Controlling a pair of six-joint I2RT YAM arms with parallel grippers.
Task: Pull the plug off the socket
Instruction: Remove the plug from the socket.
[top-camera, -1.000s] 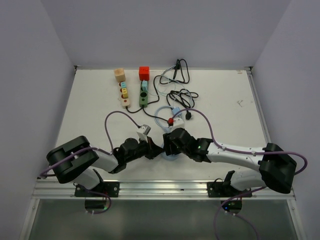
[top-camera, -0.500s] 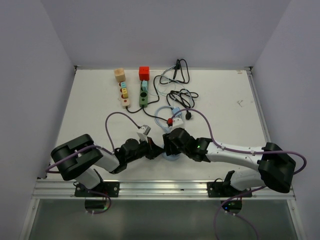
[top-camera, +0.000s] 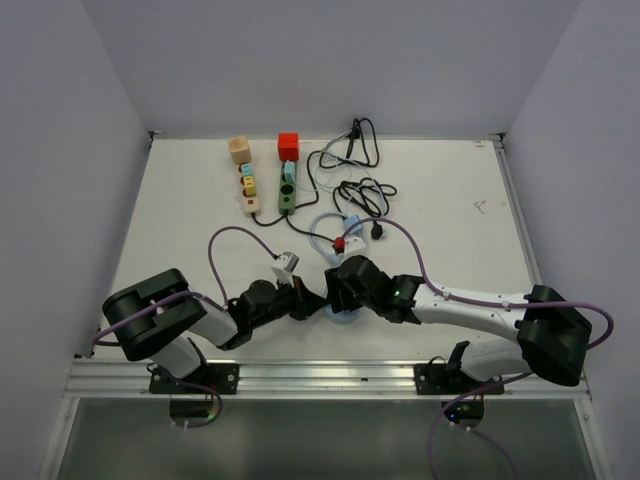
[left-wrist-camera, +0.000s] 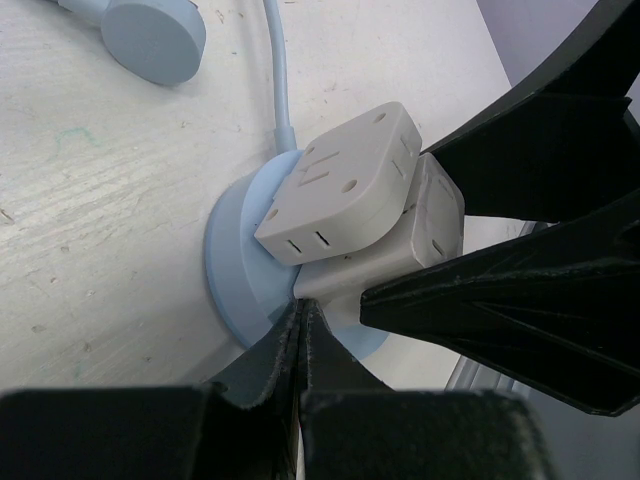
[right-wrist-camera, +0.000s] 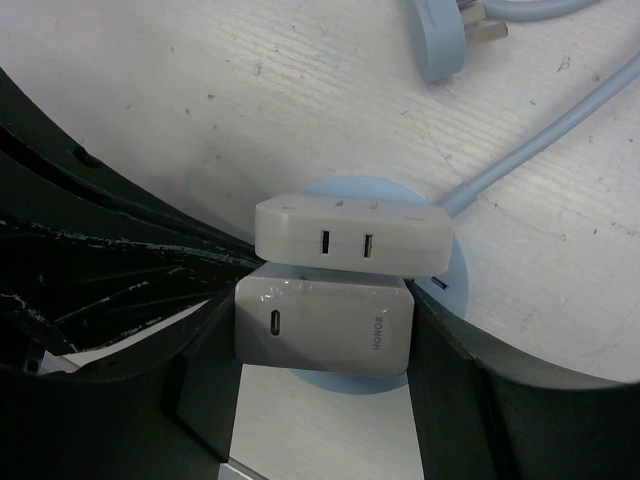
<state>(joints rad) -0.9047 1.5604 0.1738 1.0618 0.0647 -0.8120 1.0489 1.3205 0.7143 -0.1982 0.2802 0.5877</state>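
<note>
A white multi-outlet socket (right-wrist-camera: 350, 233) sits on a round light-blue base (right-wrist-camera: 455, 275) with a blue cord. A white HONOR charger plug (right-wrist-camera: 325, 325) is plugged into its side. My right gripper (right-wrist-camera: 325, 330) is shut on the charger, with one finger on each side. My left gripper (left-wrist-camera: 300, 312) is shut, its tips pressed where the socket (left-wrist-camera: 345, 185) meets the blue base (left-wrist-camera: 235, 265). In the top view both grippers meet at the near middle: left (top-camera: 310, 303), right (top-camera: 338, 292), over the base (top-camera: 343, 317).
A loose blue plug (left-wrist-camera: 155, 40) lies beyond the socket, also in the right wrist view (right-wrist-camera: 440, 45). At the back are a wooden strip with coloured plugs (top-camera: 246, 182), a green strip (top-camera: 287, 190) with a red block, black cables (top-camera: 362, 190) and small plugs (top-camera: 346, 240).
The left arm's rear link shifted slightly. Both grippers stay at the socket and plug with no visible separation.
</note>
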